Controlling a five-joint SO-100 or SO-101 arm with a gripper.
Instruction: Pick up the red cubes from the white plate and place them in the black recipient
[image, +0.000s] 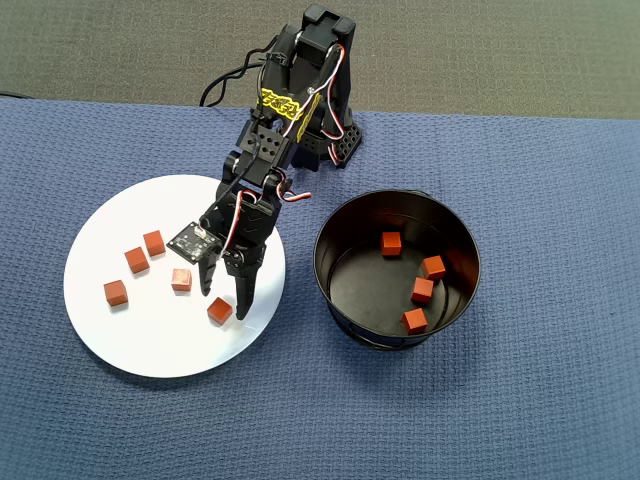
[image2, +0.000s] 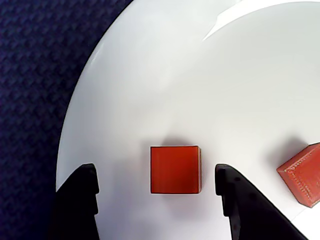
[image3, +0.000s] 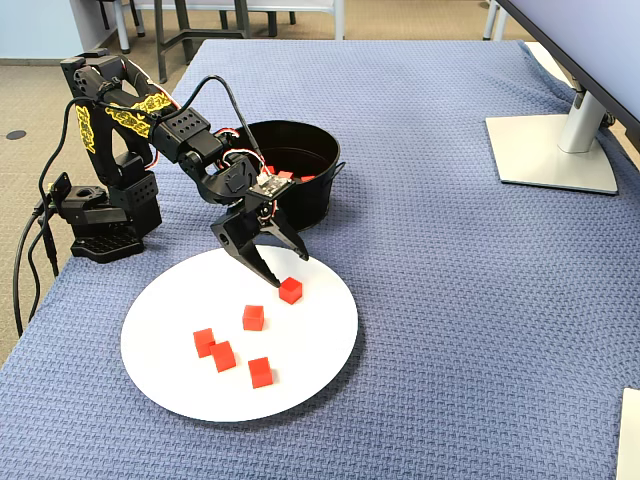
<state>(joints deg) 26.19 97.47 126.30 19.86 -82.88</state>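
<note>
In the overhead view, the gripper (image: 226, 299) hangs over the white plate's (image: 120, 350) right part, jaws spread and holding nothing, straddling 1 red cube (image: 220, 311). 4 more cubes (image: 138, 261) lie on the plate to its left, and 4 cubes (image: 423, 291) sit inside the black recipient (image: 330, 268), just right of the plate. In the wrist view, that cube (image2: 175, 169) lies flat on the plate between the 2 fingers (image2: 82, 197), touching neither. In the fixed view, the recipient (image3: 315, 205) stands just behind the plate (image3: 330, 350).

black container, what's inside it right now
Four red cubes lie on the black recipient's floor in the overhead view. The fixed view hides most of them behind its wall.
</note>
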